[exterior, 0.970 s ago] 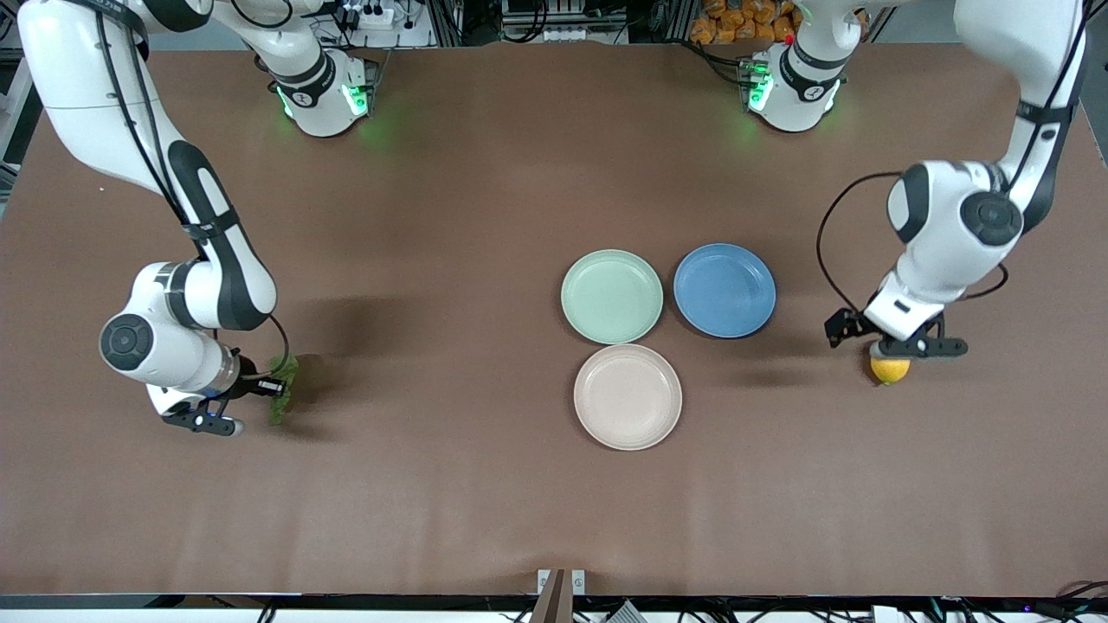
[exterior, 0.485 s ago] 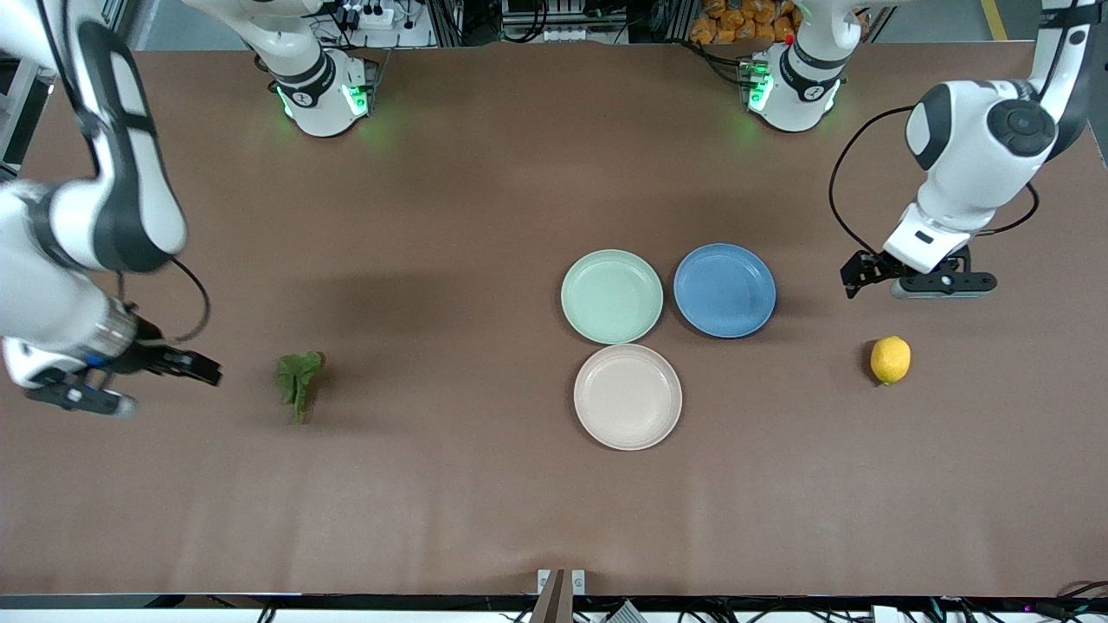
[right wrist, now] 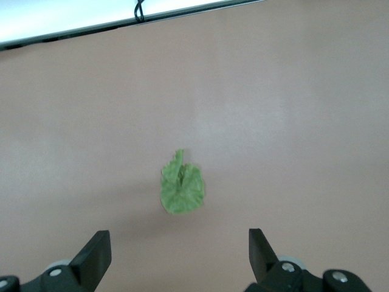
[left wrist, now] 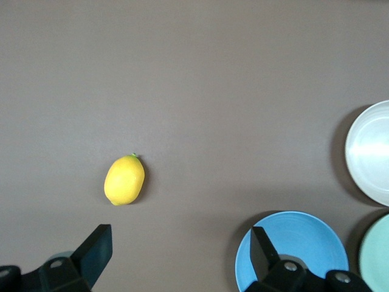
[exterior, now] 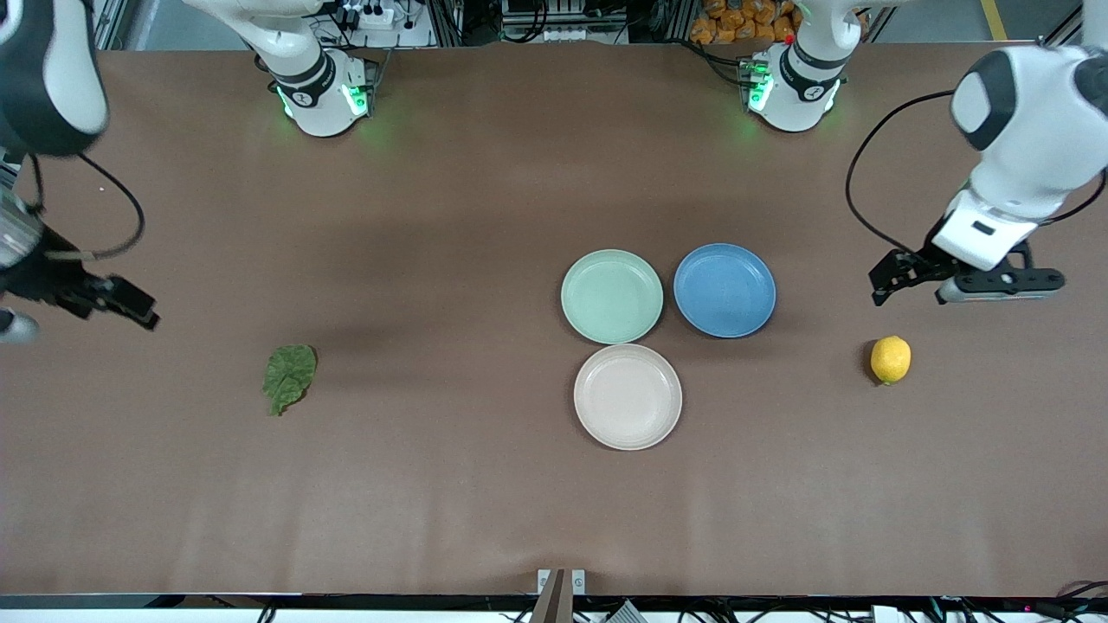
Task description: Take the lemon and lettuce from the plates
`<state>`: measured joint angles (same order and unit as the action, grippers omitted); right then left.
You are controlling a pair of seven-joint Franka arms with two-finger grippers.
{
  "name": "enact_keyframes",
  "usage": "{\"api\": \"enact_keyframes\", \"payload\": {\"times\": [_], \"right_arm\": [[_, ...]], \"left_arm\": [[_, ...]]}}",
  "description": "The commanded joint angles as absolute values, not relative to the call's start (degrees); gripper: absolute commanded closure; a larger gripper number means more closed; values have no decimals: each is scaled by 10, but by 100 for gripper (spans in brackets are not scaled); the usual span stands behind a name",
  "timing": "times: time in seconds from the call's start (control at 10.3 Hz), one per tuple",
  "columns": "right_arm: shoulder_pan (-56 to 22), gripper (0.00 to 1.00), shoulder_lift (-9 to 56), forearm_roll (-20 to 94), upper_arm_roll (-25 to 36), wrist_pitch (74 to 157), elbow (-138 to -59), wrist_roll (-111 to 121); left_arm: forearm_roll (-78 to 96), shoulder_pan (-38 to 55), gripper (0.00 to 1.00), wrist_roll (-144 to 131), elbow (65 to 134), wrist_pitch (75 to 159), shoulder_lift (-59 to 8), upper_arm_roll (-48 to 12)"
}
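The lemon lies on the bare table toward the left arm's end, apart from the plates; it also shows in the left wrist view. My left gripper is open and empty in the air above the table beside the lemon. The lettuce lies flat on the table toward the right arm's end, also in the right wrist view. My right gripper is open and empty, raised at the table's end. The mint plate and the beige plate are empty.
An empty blue plate sits beside the mint plate, toward the left arm's end; its rim shows in the left wrist view. The three plates sit close together in a cluster at mid-table. The table's edge shows in the right wrist view.
The right gripper let go and both lifted away: the left one from near the lemon, the right one off the lettuce toward the table's end. The lettuce has dropped flat onto the table.
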<state>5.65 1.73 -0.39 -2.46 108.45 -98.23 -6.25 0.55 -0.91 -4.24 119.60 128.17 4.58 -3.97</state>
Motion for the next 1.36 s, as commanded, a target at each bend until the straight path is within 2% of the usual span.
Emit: {"api": "enact_keyframes", "payload": {"times": [0.0, 0.19, 0.29, 0.49, 0.97, 1.26], "right_arm": [[70, 0, -34, -7, -41, 1030, -984, -35], [28, 0, -39, -6, 1, 967, -934, 9], [2, 0, -39, -5, 34, 947, -919, 25], [-6, 0, -42, 9, 41, 927, -909, 33], [-42, 0, -53, 9, 75, 895, -886, 54], [-49, 0, -52, 9, 75, 885, -882, 49]], "left_arm": [[18, -9, 0, -49, 1101, 1179, 35, -40], [21, -12, 0, -48, 1039, 1089, 30, -40], [53, -13, 0, -50, 1015, 1069, 29, -37], [64, -13, 0, -51, 970, 1005, 29, -35], [42, -7, 0, -50, 921, 899, 21, -41], [-21, -8, 0, -45, 906, 889, 23, -57]]}}
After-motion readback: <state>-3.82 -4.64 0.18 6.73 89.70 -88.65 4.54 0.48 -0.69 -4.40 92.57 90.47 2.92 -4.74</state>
